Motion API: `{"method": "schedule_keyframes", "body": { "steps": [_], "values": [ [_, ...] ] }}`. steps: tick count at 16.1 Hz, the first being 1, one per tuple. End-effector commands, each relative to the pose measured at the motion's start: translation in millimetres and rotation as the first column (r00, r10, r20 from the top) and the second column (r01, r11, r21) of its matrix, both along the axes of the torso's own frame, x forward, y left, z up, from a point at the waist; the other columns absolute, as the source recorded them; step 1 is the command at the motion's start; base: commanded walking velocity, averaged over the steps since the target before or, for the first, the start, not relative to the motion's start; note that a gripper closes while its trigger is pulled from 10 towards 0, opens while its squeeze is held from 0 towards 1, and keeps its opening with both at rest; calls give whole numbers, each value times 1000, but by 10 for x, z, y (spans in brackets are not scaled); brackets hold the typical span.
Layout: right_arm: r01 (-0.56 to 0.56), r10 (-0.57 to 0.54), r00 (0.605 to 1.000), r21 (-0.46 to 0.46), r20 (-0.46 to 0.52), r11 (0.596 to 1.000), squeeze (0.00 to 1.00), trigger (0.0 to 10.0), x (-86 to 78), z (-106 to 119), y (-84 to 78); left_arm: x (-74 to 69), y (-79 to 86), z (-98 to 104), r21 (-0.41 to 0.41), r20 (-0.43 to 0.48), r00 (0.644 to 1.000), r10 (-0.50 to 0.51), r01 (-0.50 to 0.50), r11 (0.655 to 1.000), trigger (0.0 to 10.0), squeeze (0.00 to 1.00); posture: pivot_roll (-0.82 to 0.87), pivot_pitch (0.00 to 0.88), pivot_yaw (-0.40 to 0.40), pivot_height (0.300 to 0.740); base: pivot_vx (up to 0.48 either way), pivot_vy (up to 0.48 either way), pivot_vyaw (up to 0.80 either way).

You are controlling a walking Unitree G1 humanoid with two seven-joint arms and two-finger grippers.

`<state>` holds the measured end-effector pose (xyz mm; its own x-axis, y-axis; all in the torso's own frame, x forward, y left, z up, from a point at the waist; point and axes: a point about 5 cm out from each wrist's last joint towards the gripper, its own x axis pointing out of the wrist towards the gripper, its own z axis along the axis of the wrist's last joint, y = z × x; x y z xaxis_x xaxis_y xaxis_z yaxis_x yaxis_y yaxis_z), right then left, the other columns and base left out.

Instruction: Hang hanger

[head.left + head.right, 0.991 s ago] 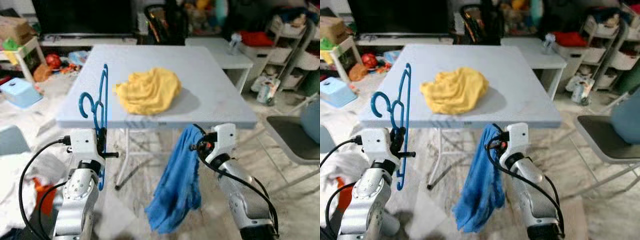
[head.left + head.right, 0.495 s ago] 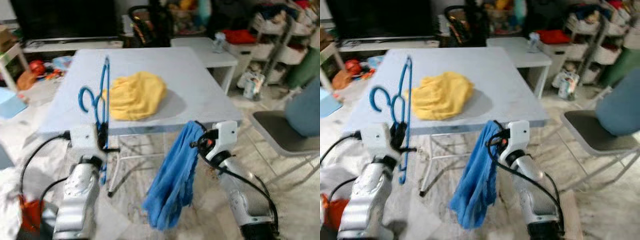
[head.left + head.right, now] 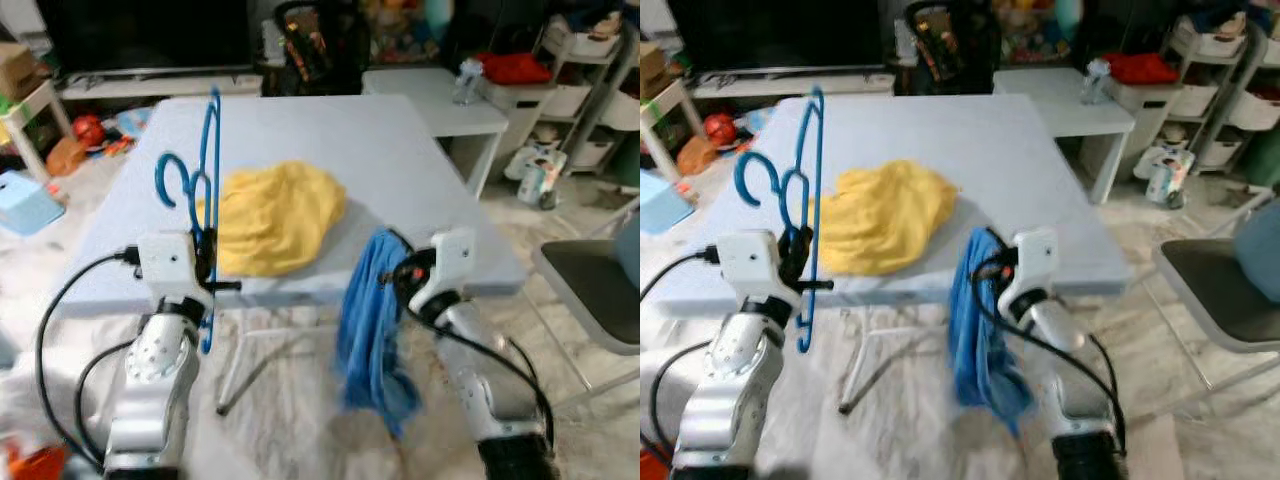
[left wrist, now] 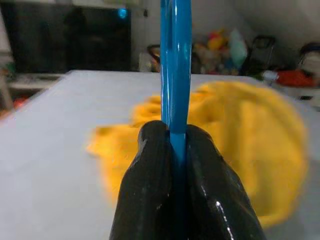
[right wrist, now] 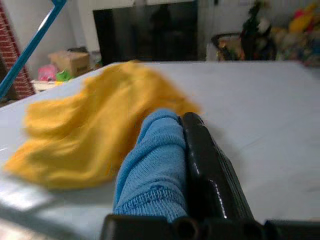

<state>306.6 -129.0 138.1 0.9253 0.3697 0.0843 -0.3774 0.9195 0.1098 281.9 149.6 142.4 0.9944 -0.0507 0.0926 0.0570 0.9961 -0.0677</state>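
Observation:
My left gripper [image 3: 204, 272] is shut on a blue plastic hanger [image 3: 205, 190], held upright with its hook to the left; in the left wrist view the hanger [image 4: 175, 60] rises between the black fingers [image 4: 145, 190]. My right gripper [image 3: 396, 268] is shut on a blue cloth [image 3: 370, 320] that hangs down in front of the table's near edge; the right wrist view has the cloth [image 5: 152, 170] pinched beside a finger [image 5: 205, 165]. A crumpled yellow garment [image 3: 270, 215] lies on the light blue table [image 3: 400, 150].
A grey chair [image 3: 590, 290] stands at the right. Shelves with bins [image 3: 590, 90] are at the back right, a white side table [image 3: 440, 95] behind the main table. Toys and a blue box [image 3: 25, 200] clutter the floor at the left.
The view has shifted as I moved closer to the table. Both grippers now reach the table's near edge, still holding the hanger and the blue cloth, which swings.

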Motion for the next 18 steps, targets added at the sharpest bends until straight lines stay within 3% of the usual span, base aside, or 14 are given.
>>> {"method": "schedule_keyframes", "body": {
  "steps": [1,5,18],
  "values": [
    [9,-10,998,18,56,1000,0,10000,58,143,29,19,28,71,21,22,1000,4,-4,1000,10000,0,-21,0,-18,740,465,0,0],
    [-2,0,998,30,63,1000,0,10000,58,152,112,13,55,72,18,11,1000,29,-30,999,10000,0,-11,0,-19,740,457,0,0],
    [-6,4,998,21,66,1000,0,10000,66,146,115,16,15,42,24,-2,999,46,-46,999,10000,0,-17,0,-21,740,0,0,0]
  ]
}}
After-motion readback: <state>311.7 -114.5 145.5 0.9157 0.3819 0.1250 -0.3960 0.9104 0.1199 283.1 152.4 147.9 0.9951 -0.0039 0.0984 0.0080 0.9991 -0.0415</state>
